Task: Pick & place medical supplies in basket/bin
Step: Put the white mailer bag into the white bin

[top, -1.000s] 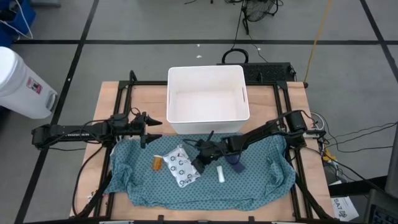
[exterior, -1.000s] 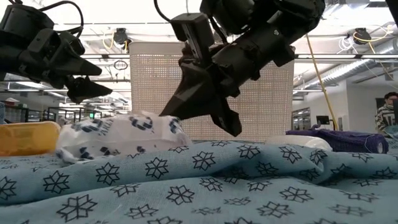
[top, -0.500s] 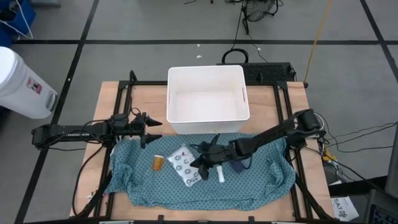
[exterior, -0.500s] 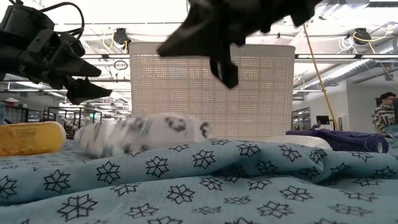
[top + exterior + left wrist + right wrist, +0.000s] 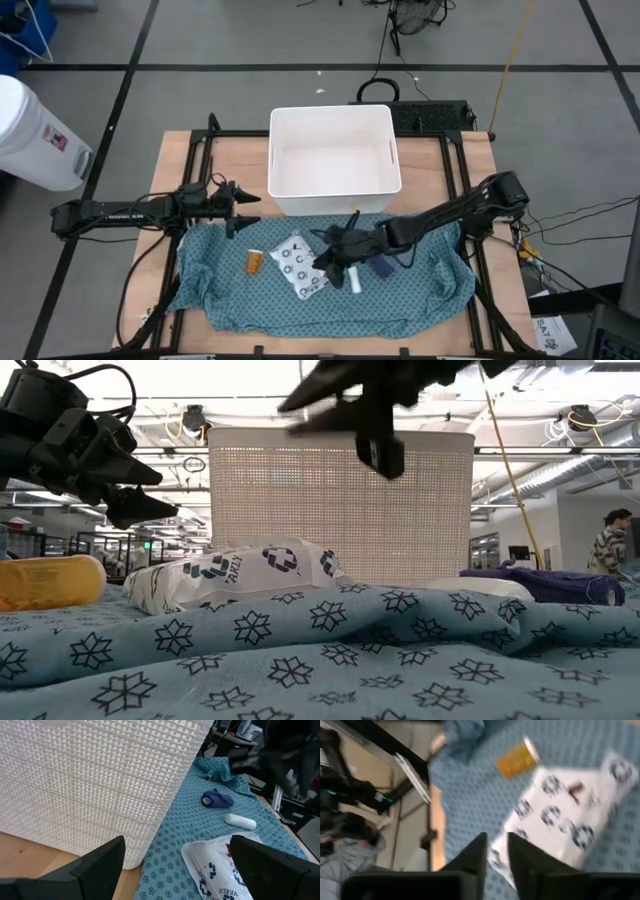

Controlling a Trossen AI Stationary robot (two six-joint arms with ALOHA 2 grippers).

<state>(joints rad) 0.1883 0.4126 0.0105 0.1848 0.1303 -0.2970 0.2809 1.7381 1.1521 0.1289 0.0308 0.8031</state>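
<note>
Medical supplies lie on the teal patterned cloth (image 5: 400, 295) spread over the front of the counter (image 5: 180, 150), none yet in the white tub (image 5: 334, 195) standing just behind the cloth. The orange pill bottle (image 5: 254, 261) lies on its side with a white cap. The flat white packet (image 5: 298, 266) carries dark ring prints. The small white tube (image 5: 355, 279) and the dark blue block (image 5: 381, 267) lie close together, partly under the right arm. The right tool (image 5: 326, 262) hovers at the packet's edge, fingers slightly parted, holding nothing. The left tool (image 5: 244, 199) waits released (fingers spread wide) off the cloth's left rear corner. A white cylindrical container (image 5: 35, 132) stands on the floor.
</note>
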